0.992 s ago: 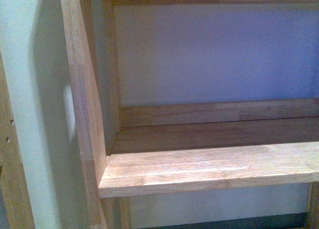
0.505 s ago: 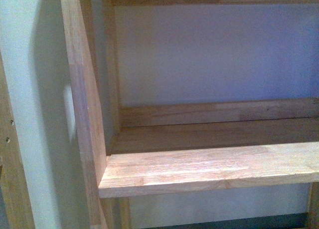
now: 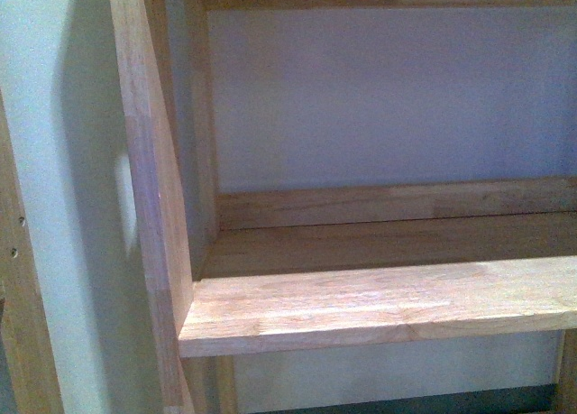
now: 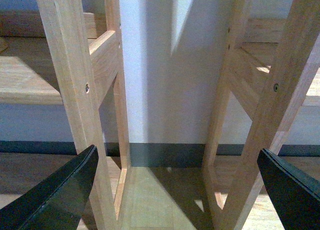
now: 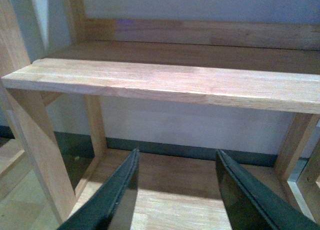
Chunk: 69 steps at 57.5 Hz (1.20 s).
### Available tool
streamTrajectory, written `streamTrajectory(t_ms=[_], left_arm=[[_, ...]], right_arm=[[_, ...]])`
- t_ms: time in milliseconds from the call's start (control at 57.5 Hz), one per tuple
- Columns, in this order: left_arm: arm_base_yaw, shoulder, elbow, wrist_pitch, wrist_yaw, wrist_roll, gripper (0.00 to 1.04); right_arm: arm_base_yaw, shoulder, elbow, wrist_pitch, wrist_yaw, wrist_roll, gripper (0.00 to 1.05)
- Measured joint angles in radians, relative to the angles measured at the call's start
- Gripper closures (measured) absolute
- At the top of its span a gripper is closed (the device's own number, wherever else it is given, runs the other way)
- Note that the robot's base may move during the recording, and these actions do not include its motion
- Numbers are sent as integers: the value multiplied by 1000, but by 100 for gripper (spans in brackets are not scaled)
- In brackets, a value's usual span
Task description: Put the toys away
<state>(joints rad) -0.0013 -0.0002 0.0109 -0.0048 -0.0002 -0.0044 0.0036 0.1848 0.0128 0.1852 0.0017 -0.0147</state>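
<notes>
Pale wood filled every view: a wooden shelf unit point(image 3: 379, 306) stood against a light wall point(image 3: 388, 98), and the front view showed its thick shelf board, its upright side post point(image 3: 149, 188) and the shelf behind the board with nothing lying on it. Neither arm showed in that view. The plush toy did not appear in any picture, so its place relative to either gripper could not be told. In the left wrist view, the left gripper point(image 4: 175, 190) had its dark fingers point(image 4: 60, 195) spread far apart, holding nothing, facing the gap between two wooden frames above the wood floor point(image 4: 165, 200). In the right wrist view, the right gripper point(image 5: 175, 195) was also parted and held nothing, pointing below the shelf board point(image 5: 165, 82).
</notes>
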Motion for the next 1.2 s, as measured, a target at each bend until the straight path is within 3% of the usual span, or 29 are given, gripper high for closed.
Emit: streamTrajectory(t_ms=[70, 139, 888, 1201], left_arm=[[0, 0, 0, 0, 0, 0, 6], [0, 0, 0, 0, 0, 0, 6], [0, 0, 0, 0, 0, 0, 6], [0, 0, 0, 0, 0, 0, 6]], right_arm=[[0, -77, 0, -105, 0, 0, 82], [-1, -150, 0, -172, -1, 0, 91], [-1, -177, 0, -183, -2, 0, 89], [-1, -177, 0, -183, -2, 1, 41]])
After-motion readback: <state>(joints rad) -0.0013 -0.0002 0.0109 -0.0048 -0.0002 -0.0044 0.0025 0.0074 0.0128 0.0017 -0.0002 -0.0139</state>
